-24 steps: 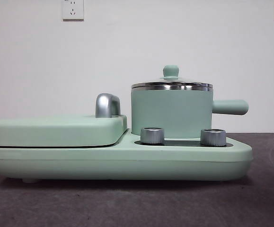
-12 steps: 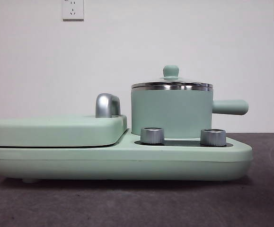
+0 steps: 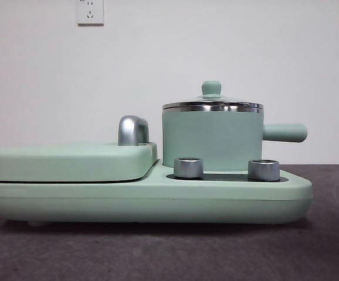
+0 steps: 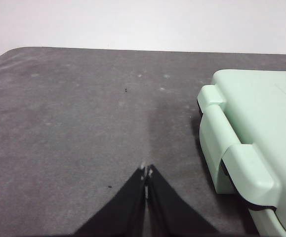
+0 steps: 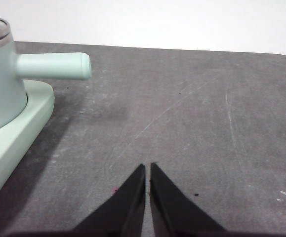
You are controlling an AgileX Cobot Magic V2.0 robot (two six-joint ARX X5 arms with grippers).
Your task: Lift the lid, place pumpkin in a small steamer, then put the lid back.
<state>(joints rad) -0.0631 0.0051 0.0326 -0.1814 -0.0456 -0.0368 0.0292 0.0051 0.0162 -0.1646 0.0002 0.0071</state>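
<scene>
The small steamer (image 3: pixel 211 139) is a mint-green pot with a straight side handle (image 3: pixel 284 133), standing on the right half of a mint-green cooker base (image 3: pixel 146 202). The lid (image 3: pixel 212 103) with steel rim and green knob sits shut on it. The pot also shows in the right wrist view (image 5: pixel 2 79). The pumpkin is out of view. My left gripper (image 4: pixel 146 173) is shut and empty over bare table beside the cooker's left end. My right gripper (image 5: pixel 147 169) is shut and empty over the table, apart from the pot's handle (image 5: pixel 54 65).
The wide flat griddle cover (image 3: pixel 69 161) with a chrome handle (image 3: pixel 133 130) takes the cooker's left half; its corner shows in the left wrist view (image 4: pixel 251 143). Two steel dials (image 3: pixel 188 167) sit in front of the pot. Dark grey table (image 3: pixel 169 252) surrounds the cooker.
</scene>
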